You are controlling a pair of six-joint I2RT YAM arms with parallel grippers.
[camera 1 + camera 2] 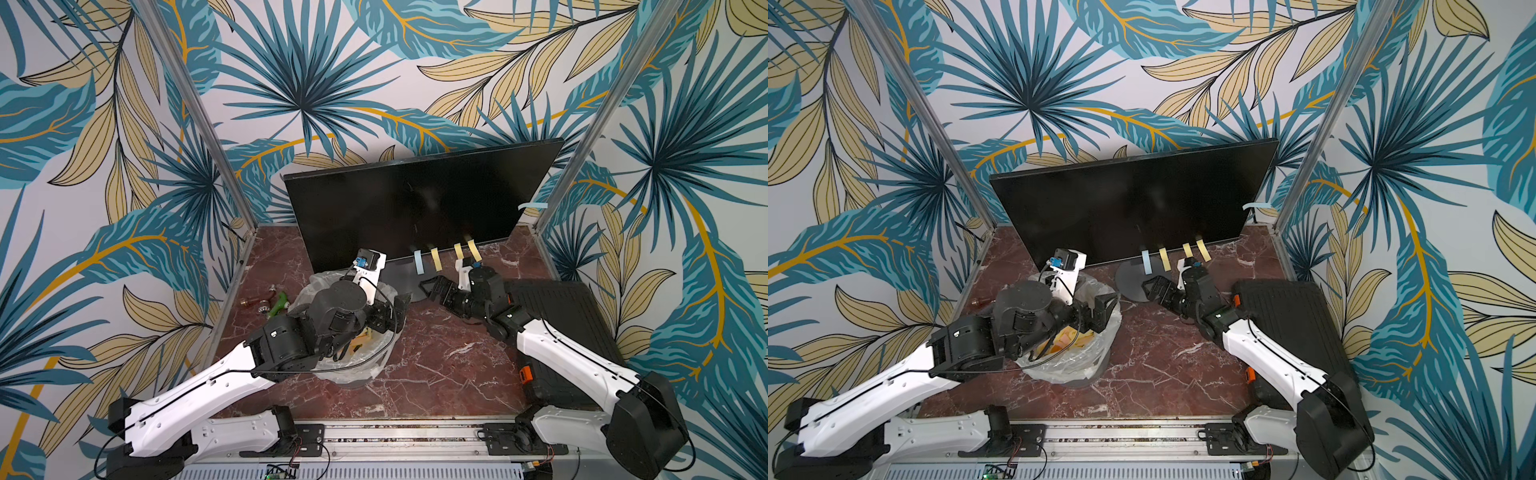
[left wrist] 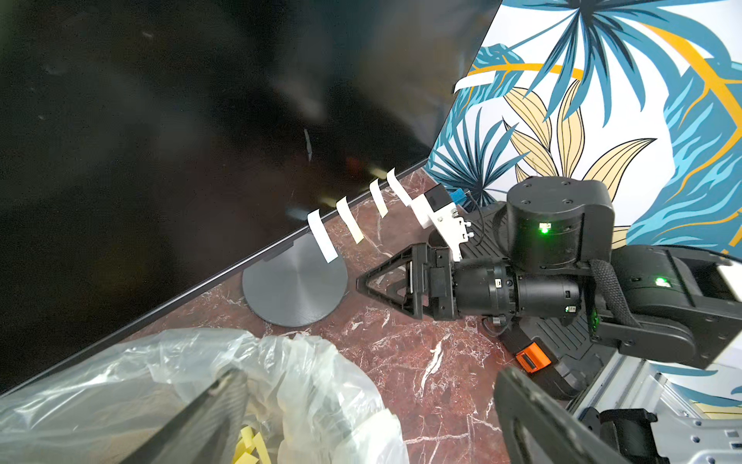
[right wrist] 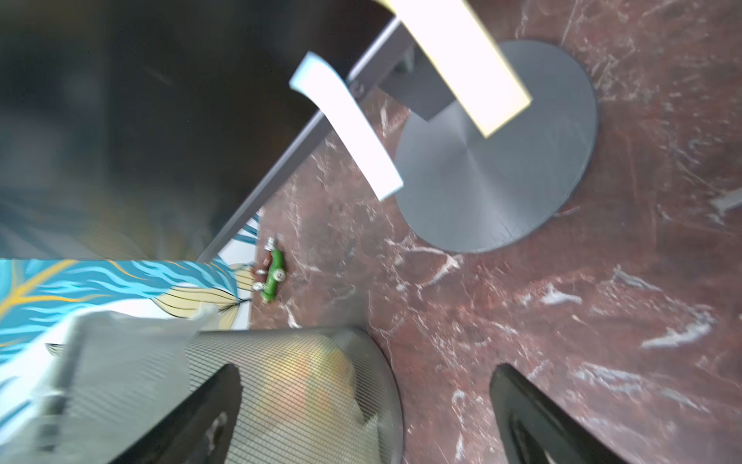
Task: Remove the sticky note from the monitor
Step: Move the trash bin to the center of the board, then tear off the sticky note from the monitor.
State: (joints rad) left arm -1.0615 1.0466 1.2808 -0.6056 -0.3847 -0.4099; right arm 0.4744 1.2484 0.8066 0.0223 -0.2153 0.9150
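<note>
My right gripper (image 1: 432,289), jaws apart and empty, hovers beside the round grey foot (image 1: 401,282) of the monitor (image 1: 415,199), near a blue sticky note (image 1: 419,262) hanging from its lower edge alongside three yellow notes (image 1: 436,258). My left gripper (image 1: 395,306), also spread open, hangs over the bag-lined mesh bin (image 1: 365,370)

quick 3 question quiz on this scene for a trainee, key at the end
1. How many notes hang from the monitor's bottom edge?
2. True or false: the right gripper holds a note.
3. The left gripper is above the: A) bin B) case C) toy car

Key: 1. four; 2. false, it is open and empty; 3. A
</note>
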